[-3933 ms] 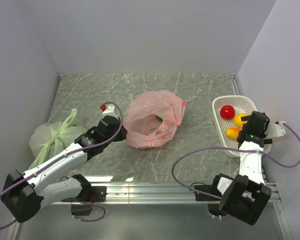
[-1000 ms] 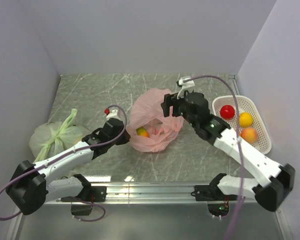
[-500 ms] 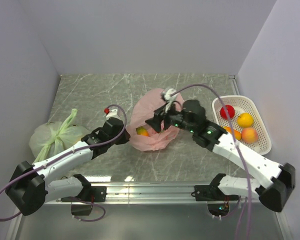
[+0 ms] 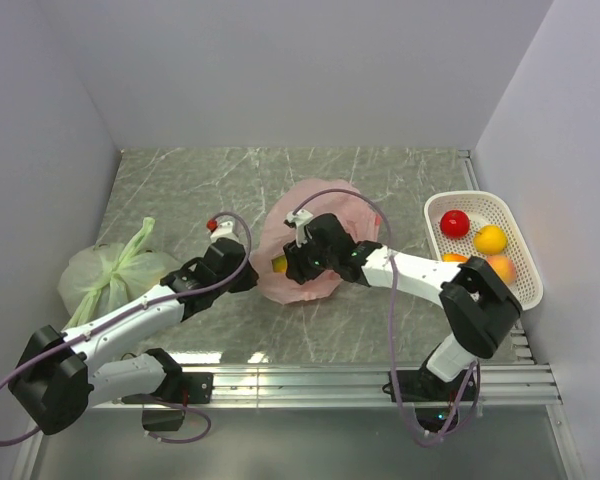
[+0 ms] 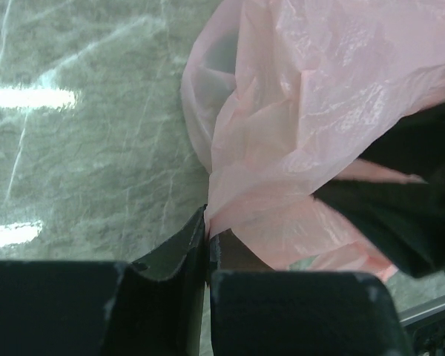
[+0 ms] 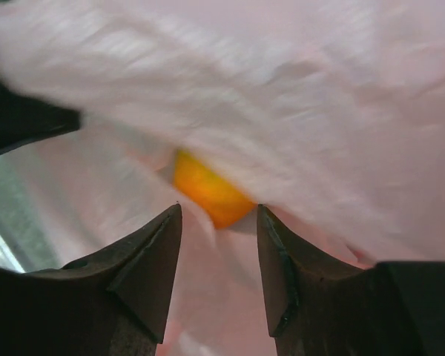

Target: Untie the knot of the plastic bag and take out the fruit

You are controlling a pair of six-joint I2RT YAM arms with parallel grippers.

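The pink plastic bag (image 4: 325, 215) lies open at the table's middle; no knot shows. My left gripper (image 4: 248, 275) is shut on the bag's left edge (image 5: 230, 178), pinching the film between its fingertips. My right gripper (image 4: 292, 264) is open and reaches into the bag's mouth. In the right wrist view its open fingers (image 6: 152, 259) point at an orange-yellow fruit (image 6: 208, 191) just ahead, lying on the pink film and partly covered by a fold. A bit of that fruit (image 4: 279, 264) shows in the top view beside the gripper.
A white basket (image 4: 510, 215) at the right holds a red fruit (image 4: 455, 223), a yellow fruit (image 4: 491, 239) and an orange one (image 4: 501, 267). A tied pale green bag (image 4: 110, 272) sits at the left near the wall.
My right arm swung from over the basket to the pink bag and pushed its open gripper down into the bag's mouth. The left gripper kept hold of the bag's edge.
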